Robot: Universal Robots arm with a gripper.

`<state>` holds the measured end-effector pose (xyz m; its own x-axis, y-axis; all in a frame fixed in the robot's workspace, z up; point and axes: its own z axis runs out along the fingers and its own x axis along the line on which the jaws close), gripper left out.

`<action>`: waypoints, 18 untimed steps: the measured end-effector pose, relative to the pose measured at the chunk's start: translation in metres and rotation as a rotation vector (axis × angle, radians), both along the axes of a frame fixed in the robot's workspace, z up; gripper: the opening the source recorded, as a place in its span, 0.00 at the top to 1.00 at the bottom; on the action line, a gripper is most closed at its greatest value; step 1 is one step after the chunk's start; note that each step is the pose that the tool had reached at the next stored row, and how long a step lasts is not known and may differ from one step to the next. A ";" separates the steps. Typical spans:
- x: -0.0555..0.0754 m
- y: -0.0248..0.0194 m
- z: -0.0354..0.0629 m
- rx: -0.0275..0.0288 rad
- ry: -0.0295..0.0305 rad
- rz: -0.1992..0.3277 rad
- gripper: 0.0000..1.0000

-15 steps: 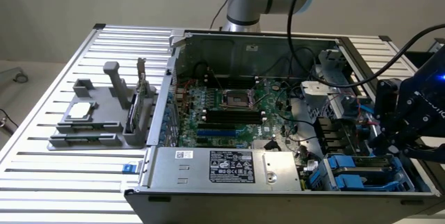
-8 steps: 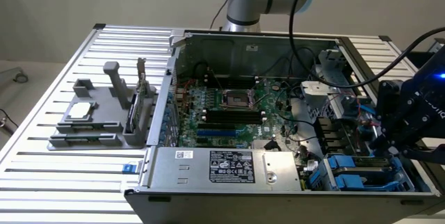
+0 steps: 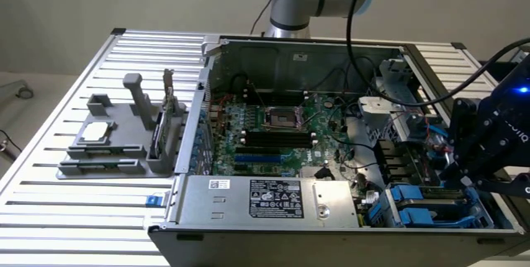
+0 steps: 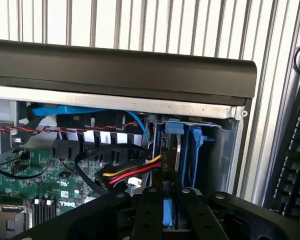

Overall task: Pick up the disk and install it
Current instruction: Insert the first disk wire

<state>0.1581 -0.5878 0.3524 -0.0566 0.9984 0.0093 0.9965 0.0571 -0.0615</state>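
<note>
Showing its blue plastic edge, the disk sits gripped

- Black metal gripper pinches the blue-framed disk, seen edge-on.
- Blue plastic bay brackets stand just beyond.
- Red, yellow and black cable bundle lies near the green motherboard.
- Black case rim crosses the slatted aluminium table.

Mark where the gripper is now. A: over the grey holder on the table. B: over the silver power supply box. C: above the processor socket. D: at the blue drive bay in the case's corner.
D: the gripper, shut on the blue-edged disk, sits at the blue drive bay in the corner of the case at the exterior view's right.
</note>
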 end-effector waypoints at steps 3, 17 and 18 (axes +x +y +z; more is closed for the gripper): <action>0.000 0.0000 -0.0015 -0.0064 0.0060 -0.026 0.84; 0.004 0.0101 -0.0095 -0.0409 0.0301 -0.066 0.84; 0.006 0.0111 -0.0097 -0.0417 0.0304 -0.066 0.84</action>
